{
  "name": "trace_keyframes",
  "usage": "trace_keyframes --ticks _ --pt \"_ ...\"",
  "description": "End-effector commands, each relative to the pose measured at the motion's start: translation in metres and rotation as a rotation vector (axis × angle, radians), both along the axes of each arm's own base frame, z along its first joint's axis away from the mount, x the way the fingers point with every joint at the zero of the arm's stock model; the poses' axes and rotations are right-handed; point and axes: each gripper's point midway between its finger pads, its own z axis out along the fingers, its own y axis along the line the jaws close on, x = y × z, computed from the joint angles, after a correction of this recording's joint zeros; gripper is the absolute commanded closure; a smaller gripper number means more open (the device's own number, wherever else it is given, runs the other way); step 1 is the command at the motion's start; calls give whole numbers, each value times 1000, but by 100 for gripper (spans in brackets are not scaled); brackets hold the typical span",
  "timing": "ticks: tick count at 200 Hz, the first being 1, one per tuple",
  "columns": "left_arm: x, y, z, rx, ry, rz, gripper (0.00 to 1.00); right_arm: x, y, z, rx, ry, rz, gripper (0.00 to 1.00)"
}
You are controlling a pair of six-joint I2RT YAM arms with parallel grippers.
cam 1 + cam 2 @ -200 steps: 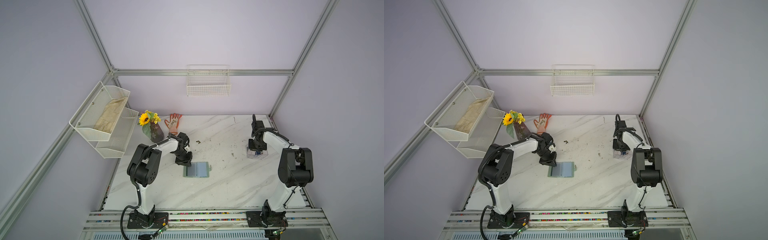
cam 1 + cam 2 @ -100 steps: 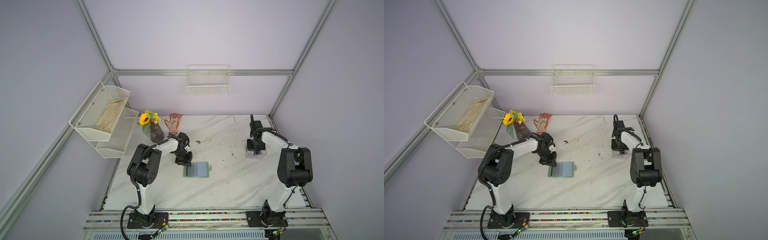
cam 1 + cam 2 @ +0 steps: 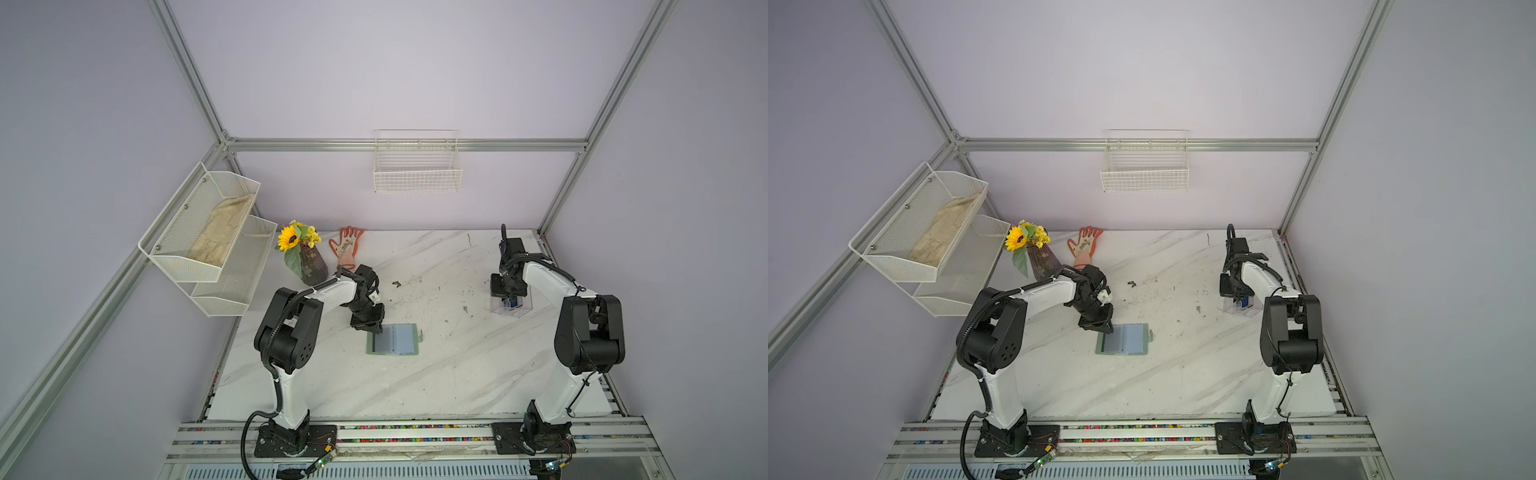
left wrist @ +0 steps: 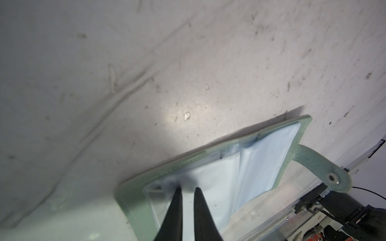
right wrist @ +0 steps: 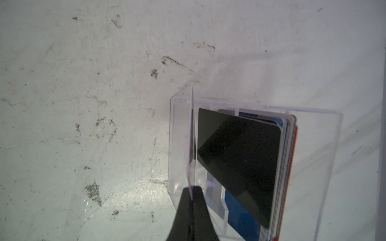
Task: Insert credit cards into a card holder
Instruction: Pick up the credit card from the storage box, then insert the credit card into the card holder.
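On marbled tabletop, sage-green card holder is pinned open by barely parted left gripper while thin pale card is clenched by right gripper.

Plain lilac walls enclose the space, joined by an aluminium frame. A white wire basket hangs on the back wall. A two-tier white mesh shelf is fixed to the left wall; a beige cloth lies in its upper tier. The table has a white marble-pattern top with grey veins and dark scuffs. At its back left corner stands a vase with a sunflower; an orange glove lies just beside it. Lighting is even and diffuse.
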Motion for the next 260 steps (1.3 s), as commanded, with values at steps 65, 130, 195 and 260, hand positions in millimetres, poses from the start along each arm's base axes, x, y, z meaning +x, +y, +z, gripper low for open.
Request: trace_keyframes --ticks 65,130,195,260 --pt "-15 9 -38 80 54 -35 87 -5 9 40 60 -63 -12 100" --pt "-1 3 -20 64 14 -41 87 -28 53 115 313 -219 115 100" --pt "8 1 4 47 -37 -47 87 -92 119 124 623 -235 287 100" --pt "12 0 32 19 -89 -34 87 -148 216 102 897 -148 491 100"
